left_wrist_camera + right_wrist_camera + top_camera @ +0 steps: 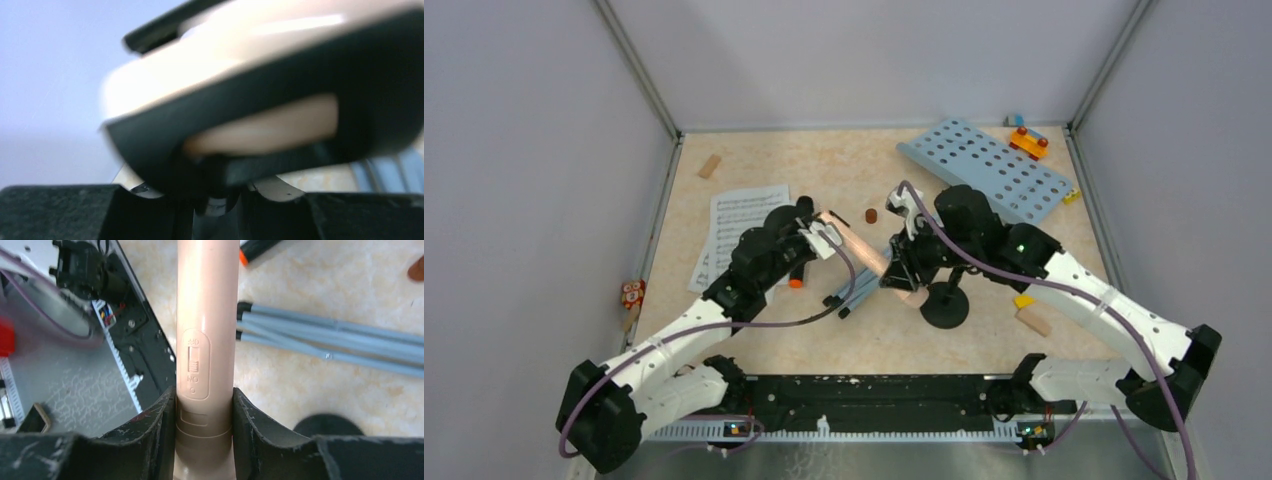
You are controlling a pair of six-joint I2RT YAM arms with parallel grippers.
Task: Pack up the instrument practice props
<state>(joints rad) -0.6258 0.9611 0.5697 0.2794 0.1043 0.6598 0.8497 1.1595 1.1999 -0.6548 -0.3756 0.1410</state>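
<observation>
While the right gripper [204, 402] is pinched tight on the beige mic [205, 315], fingers pressed to both sides of the barrel next to its on/off switch, the mic hangs above the table [754, 160], just up-left of the black round-based mic stand [946, 312].

The left gripper [824, 235] sits at the mic's other end, further up-left of the stand. Its own cam is blurred, w/ sth black & beige right at the lens, but it looks clamped on the mic's black clip.

Step in hand has both arms on the mic, but whether it's a lift, a handover or the mic being taken out of the clip can't be told; prob. early in the pack-up. The tripod legs [325, 332] lie flat left of the stand, the sheet music [739, 225] further left, and the blue rack [994, 170] behind the stand to the right, all loose.

If the mic is coming out of the clip, next move needs it fully out, then a carry that keeps clear of the stand, which prob. tips easily. Where the mic goes isn't in view.
</observation>
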